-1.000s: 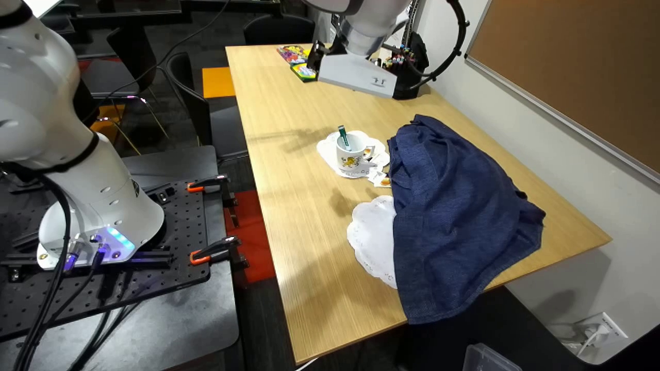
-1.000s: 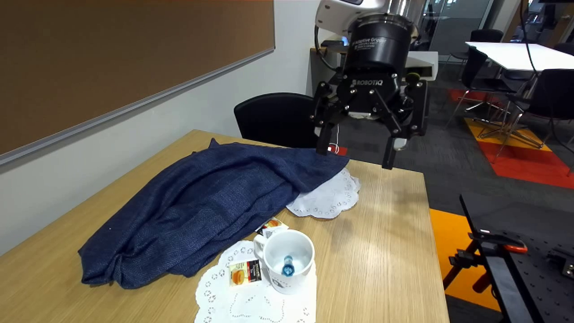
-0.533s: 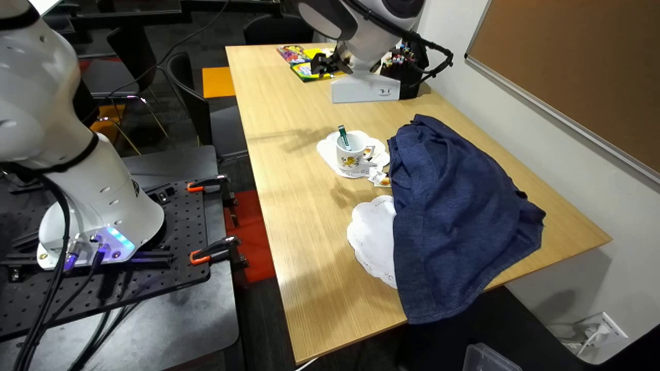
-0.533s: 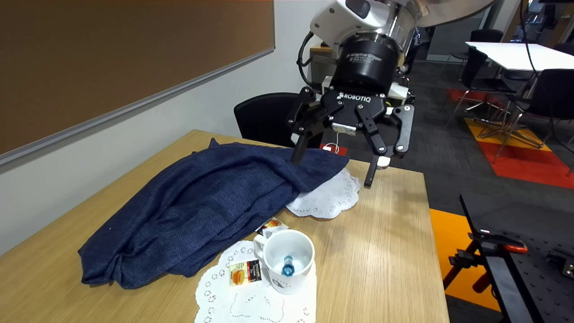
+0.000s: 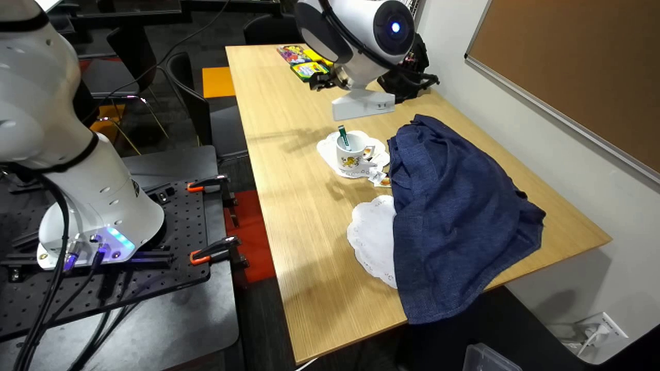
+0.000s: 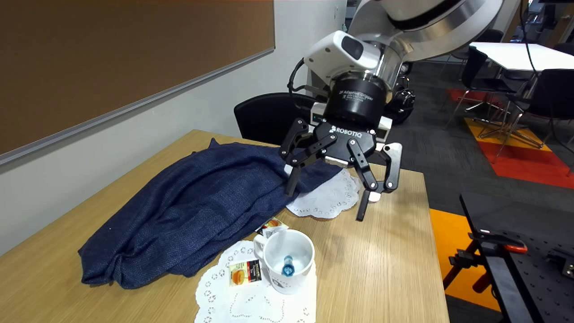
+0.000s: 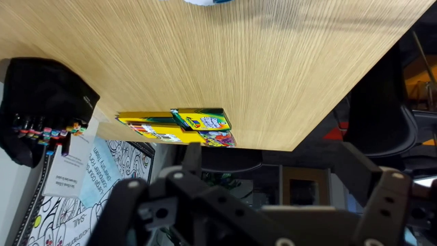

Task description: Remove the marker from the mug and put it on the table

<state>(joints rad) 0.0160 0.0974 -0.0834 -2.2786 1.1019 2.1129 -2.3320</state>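
Green, probably light, stiff and slick, the marker (image 5: 344, 138) leans in the mug (image 5: 350, 161), best pinched at the end jutting above the rim, while the hand (image 6: 324, 207), spread wide and holding nothing, hangs tilted over the counter (image 6: 385, 264) on the mug's far side in an exterior view.

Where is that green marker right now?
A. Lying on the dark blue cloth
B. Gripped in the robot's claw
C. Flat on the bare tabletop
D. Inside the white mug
D: both exterior views show the marker inside the mug, and the gripper is open and holds nothing.
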